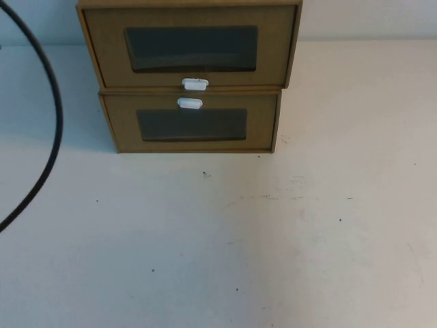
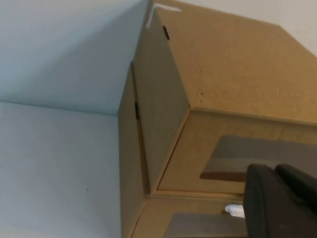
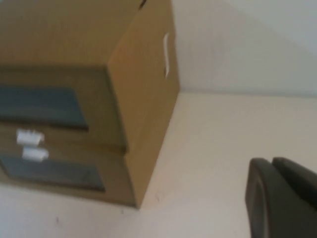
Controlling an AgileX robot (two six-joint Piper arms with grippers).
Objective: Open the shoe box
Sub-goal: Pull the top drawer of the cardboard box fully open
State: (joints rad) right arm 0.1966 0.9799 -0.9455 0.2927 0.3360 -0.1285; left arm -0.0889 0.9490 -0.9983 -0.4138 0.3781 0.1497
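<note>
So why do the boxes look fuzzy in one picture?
Right wrist view: blurry, shoe boxes smeared; the shut right gripper hangs over the table beside them. Left wrist view: sharper; the shut left gripper sits dark before the boxes' fronts. High view: dim, bluish on the left.

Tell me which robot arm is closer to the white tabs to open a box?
Left, probably. The left gripper sits close in front of the stacked shoe boxes, near a white tab. The right gripper hangs over the table, off to the boxes' side.
</note>
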